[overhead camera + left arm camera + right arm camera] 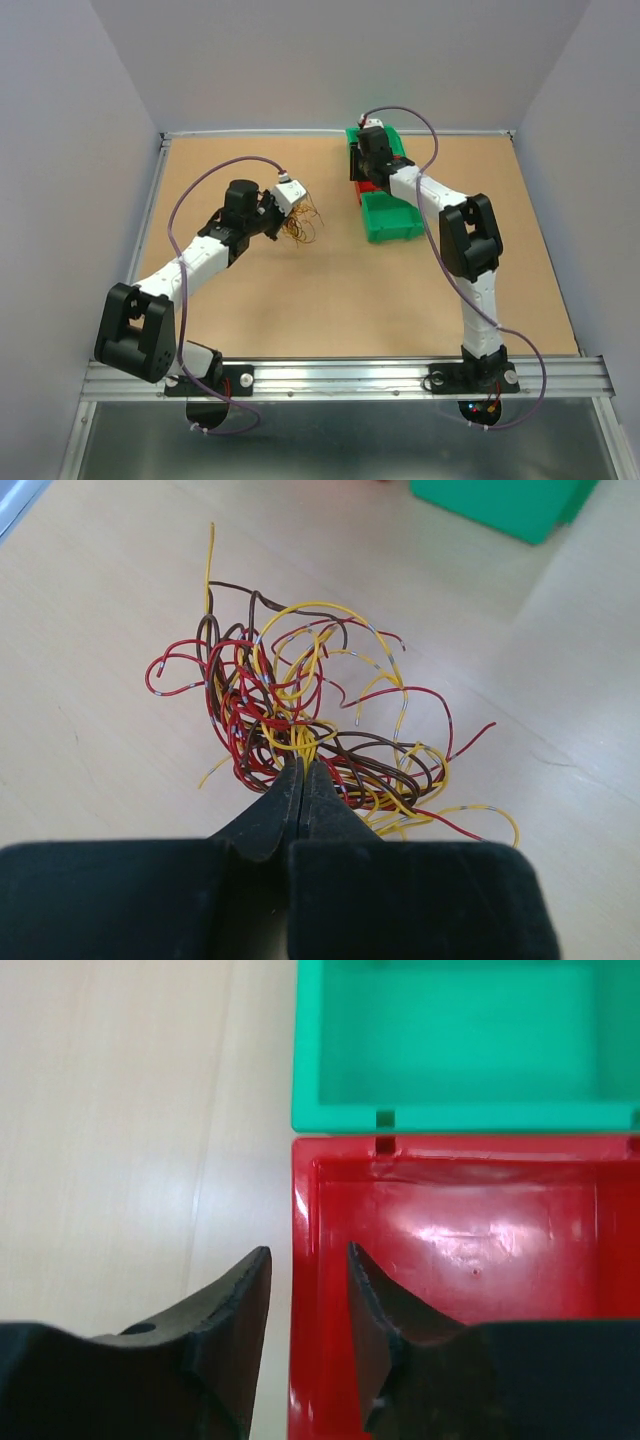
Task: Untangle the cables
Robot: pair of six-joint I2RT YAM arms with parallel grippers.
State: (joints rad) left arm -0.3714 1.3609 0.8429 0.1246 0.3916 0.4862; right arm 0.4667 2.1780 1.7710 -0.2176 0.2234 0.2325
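2 arms forward: left pincer (pixel 303 770) tight together at the tips, right pincer (pixel 308 1255) narrowly agape.

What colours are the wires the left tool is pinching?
Red, yellow and dark brown cables; clearest in left wrist view.

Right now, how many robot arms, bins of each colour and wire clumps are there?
Arms: 2
Green bins: 2
Red bin: 1
Cable clump: 1
Total: 6
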